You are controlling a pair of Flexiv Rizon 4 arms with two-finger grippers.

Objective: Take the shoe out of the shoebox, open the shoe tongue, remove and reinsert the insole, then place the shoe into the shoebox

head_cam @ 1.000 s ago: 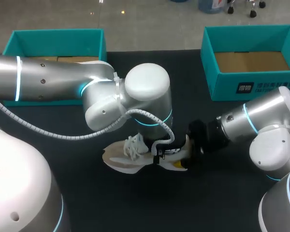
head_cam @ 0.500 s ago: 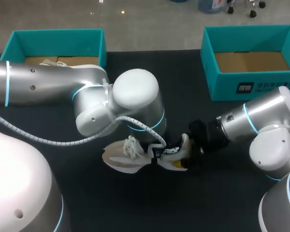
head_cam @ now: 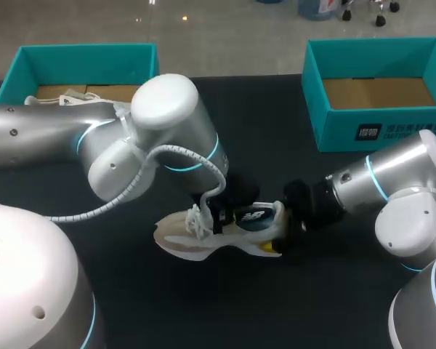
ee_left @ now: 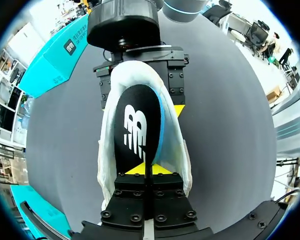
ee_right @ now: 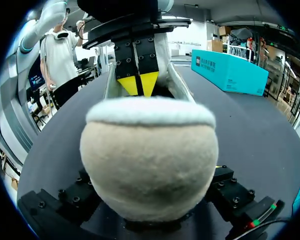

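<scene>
At the middle of the black table [head_cam: 203, 313], the shoe [head_cam: 192, 238] is lying on its sole outside both boxes, toe pointing toward my left, so the taking-out is looking done. The right gripper [head_cam: 285, 222] is clamping the heel from both sides and steadying it; in the right wrist view the padded heel is filling the gap between its fingers. The left gripper [head_cam: 222, 217] is hanging over the shoe's opening just behind the laces [head_cam: 198, 218], its yellow tips drawn narrow. In the left wrist view the dark insole [ee_left: 137, 125] is tapering into the slit between them, so I am judging that it is pinching the insole's forward part. The insole is sitting inside the shoe, and I am not managing to tell whether it is coming out or going back in. By my reading the work is standing at the insole step, with the boxing not yet done. The table is showing flat, dark and bare on the near side of the shoe. The shoebox on the right [head_cam: 421, 134] is standing open at the far edge, bare cardboard showing inside, well apart from the shoe. The shoebox on the left [head_cam: 80, 49] is standing at the other far corner, partly hidden by my left arm [head_cam: 58, 138].
</scene>
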